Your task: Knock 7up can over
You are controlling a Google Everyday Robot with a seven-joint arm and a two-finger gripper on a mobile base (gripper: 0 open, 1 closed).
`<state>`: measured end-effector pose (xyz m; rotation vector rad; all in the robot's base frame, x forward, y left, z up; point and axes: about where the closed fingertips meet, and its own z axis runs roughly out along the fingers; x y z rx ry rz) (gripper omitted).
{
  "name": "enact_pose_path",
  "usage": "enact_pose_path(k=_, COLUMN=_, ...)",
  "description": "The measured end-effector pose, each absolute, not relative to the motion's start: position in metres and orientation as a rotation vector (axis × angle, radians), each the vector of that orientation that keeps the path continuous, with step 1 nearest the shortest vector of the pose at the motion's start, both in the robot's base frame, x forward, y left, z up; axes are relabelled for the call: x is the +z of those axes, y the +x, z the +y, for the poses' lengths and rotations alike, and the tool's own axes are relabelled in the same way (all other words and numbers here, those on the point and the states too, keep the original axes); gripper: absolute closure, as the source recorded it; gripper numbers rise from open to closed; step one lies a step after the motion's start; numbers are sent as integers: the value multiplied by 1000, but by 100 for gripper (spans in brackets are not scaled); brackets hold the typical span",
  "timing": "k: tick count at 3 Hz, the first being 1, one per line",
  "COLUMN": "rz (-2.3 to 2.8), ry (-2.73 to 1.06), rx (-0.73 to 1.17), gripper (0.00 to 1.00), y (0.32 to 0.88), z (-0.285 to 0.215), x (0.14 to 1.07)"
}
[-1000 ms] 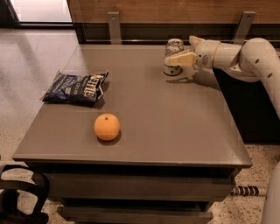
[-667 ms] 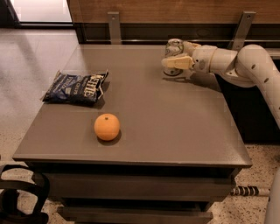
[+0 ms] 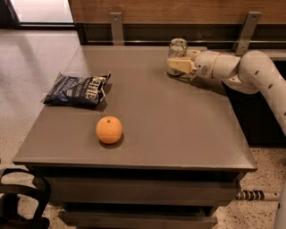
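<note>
Camera view: gripper (image 3: 177, 67) against the upright 7up can (image 3: 178, 46), whether spread or pinching unclear

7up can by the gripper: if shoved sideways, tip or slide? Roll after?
Likely tips: the 7up can stands upright, taller than wide. The gripper sits at its lower part, so a low push might slide it first. Once down, its round body would probably roll on the flat table.

table (image 3: 170, 120): smooth grey-brown top, mostly matt, bit of sheen at the far end
7up can (image 3: 178, 48): shiny metal
gripper (image 3: 178, 66): at the can's lower half, far right of the table; smooth cream plastic by the look of it
arm (image 3: 254, 71): white shell, kinda glossy
chip bag (image 3: 78, 89): crinkly glossy foil
orange (image 3: 109, 129): matt skin
back wall (image 3: 178, 11): wood, satin finish
</note>
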<state>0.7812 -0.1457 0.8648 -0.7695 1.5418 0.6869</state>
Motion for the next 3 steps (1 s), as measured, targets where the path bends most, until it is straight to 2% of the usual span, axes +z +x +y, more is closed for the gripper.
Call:
enact_pose_path(k=1, rz=1541, ry=-773, rx=692, gripper=94, y=782, z=-142, x=864)
enact_pose_path(k=2, rz=1543, ry=-778, rx=692, gripper=100, y=782, z=-140, x=865)
enact_pose_path(k=3, rz=1573, ry=-821, rx=669, gripper=100, y=790, z=-142, x=877)
